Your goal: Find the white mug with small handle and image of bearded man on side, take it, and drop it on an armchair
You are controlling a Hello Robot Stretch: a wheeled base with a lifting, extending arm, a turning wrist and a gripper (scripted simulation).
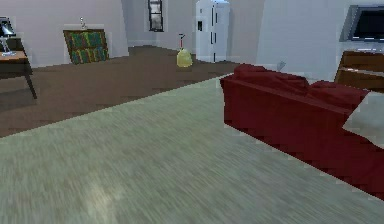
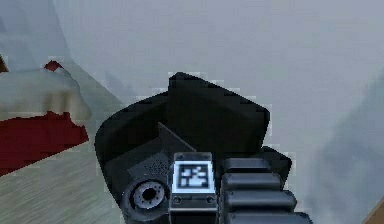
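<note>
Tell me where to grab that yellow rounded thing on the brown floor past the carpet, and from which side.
Probably take the yellow thing around its rounded body, coming from the carpet side: it stands upright on bare floor with nothing in front of it. The thin stem on top looks too slight to trust.

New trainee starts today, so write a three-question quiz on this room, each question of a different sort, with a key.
1. True or false: the red sofa stands at the forward view's left.
2. Which thing stands on the floor near the white fridge? A. a yellow rounded object B. a blue chair C. a black bin
3. Fill in: the pale cushion lies on the ___.
Key: 1 false; 2 A; 3 sofa.
</note>
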